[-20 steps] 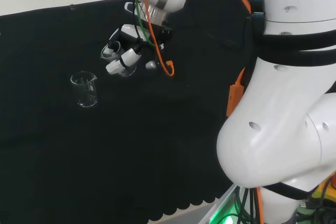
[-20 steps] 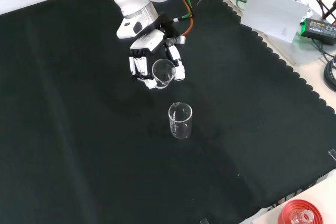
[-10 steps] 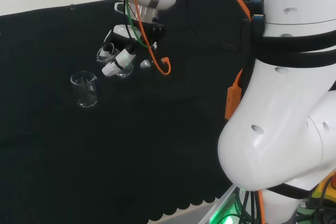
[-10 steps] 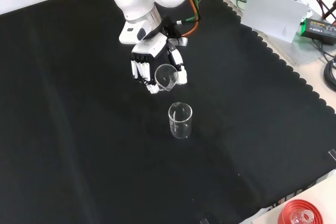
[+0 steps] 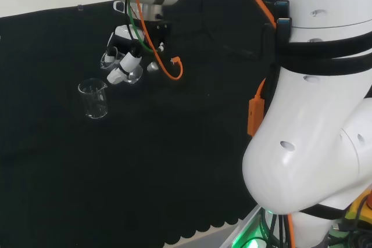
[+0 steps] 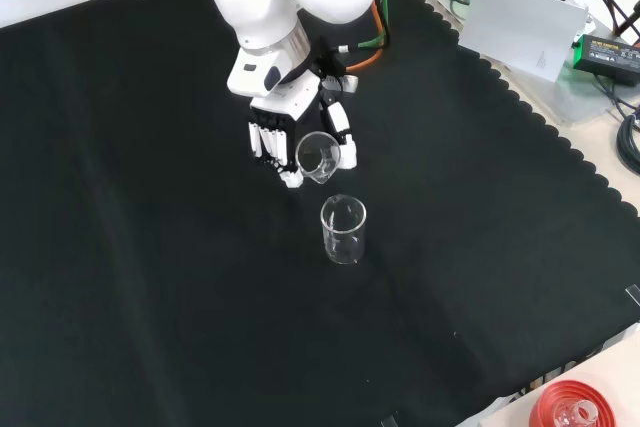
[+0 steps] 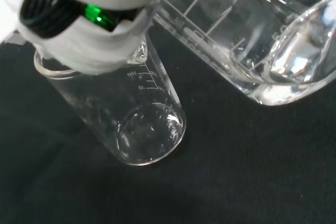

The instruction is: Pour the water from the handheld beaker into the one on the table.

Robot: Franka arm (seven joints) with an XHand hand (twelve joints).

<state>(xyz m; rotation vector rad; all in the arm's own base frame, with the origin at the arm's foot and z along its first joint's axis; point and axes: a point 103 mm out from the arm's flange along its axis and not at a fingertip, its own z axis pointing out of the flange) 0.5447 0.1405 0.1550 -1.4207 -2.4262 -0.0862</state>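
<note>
In the head view, going from left to right, we first meet the clear glass beaker standing upright on the table [image 5: 93, 99], alone on the black cloth of the worktop [image 5: 145, 161], its spout at the upper right of its rim. Just up and to the right of it we see the black and white hand [image 5: 125, 62] hanging above the cloth, its fingers curled round the small clear handheld beaker [image 5: 133, 75], which is tilted with its mouth toward the standing one. Orange and green cables [image 5: 163, 62] loop beside the wrist, and the big white links of the arm [image 5: 314, 114] stand at the right. In the front view the hand [image 6: 285, 127] comes down from the top, and we see the handheld beaker [image 6: 316, 155] gripped between fingers and thumb, its open mouth facing the camera, just above the standing beaker [image 6: 343, 230] and apart from it. At the far right lie a white box [image 6: 525, 27] and a red ribbed ring [image 6: 580, 409] off the cloth. In the wrist view we see the standing beaker [image 7: 131, 119] below, looking empty, and the held beaker [image 7: 262, 40] close and tilted, with clear water pooled at its lower end.
</note>
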